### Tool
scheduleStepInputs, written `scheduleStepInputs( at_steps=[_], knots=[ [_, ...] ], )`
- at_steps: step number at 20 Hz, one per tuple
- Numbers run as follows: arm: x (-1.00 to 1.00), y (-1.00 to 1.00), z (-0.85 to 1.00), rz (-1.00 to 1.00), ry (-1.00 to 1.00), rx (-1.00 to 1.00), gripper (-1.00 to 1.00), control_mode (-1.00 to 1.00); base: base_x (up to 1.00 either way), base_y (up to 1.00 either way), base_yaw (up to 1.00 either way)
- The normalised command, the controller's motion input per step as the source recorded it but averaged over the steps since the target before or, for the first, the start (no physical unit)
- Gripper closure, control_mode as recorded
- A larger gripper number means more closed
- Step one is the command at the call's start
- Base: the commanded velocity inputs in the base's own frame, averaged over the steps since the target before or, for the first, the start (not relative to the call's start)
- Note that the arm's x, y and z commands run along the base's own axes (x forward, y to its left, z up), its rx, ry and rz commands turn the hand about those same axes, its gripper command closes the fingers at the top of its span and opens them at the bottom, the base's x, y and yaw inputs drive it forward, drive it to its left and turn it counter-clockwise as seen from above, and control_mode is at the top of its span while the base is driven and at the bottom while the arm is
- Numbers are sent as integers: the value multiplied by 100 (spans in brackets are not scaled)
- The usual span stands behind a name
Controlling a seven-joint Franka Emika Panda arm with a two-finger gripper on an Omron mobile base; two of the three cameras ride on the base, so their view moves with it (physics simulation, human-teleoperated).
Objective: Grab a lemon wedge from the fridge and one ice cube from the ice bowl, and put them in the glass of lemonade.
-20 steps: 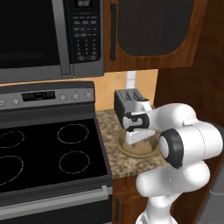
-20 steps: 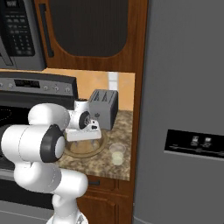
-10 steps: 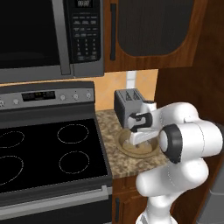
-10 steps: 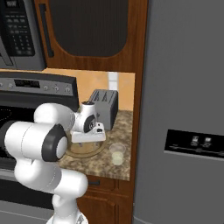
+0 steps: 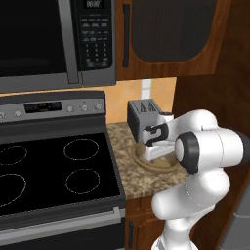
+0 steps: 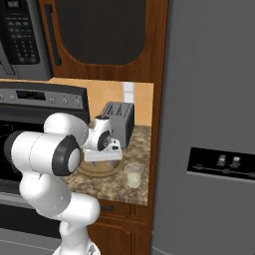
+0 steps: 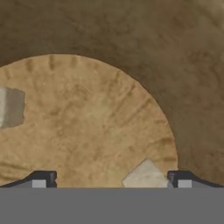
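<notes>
— What is on the counter?
— A grey toaster (image 6: pixel 118 122), a tan ice bowl (image 6: pixel 99 168) under the robot's hand, and the glass of lemonade (image 6: pixel 133 175) just beside it.
— And right?
— The grey fridge (image 6: pixel 209 124).

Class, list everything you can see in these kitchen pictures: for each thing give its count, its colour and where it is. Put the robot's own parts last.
Microwave: one, black and silver, above the stove.
Stove: one, black glass top, left of the counter.
Cabinet: one, brown wood with dark panel, above the counter.
Counter: one, speckled brown, between stove and fridge.
Toaster: one, grey, at the back of the counter.
Bowl: one, tan, on the counter under the hand.
Ice cubes: two, pale, inside the bowl.
Glass: one, clear with pale liquid, right of the bowl.
Fridge: one, grey, right of the counter.
Gripper: one, dark-tipped, open, down in the bowl.
</notes>
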Motion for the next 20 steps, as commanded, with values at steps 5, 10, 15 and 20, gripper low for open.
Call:
scheduleStepInputs(
  at_steps=[5,10,15,20],
  knots=[
    [-41,0,-16,0,-2,0,-100,-100,0,0,0],
    [8,15,-9,0,0,0,-100,-100,0,0,0],
    [5,10,-13,0,0,0,-100,-100,0,0,0],
    [0,1,-10,0,1,0,-100,-100,0,0,0]
  ],
)
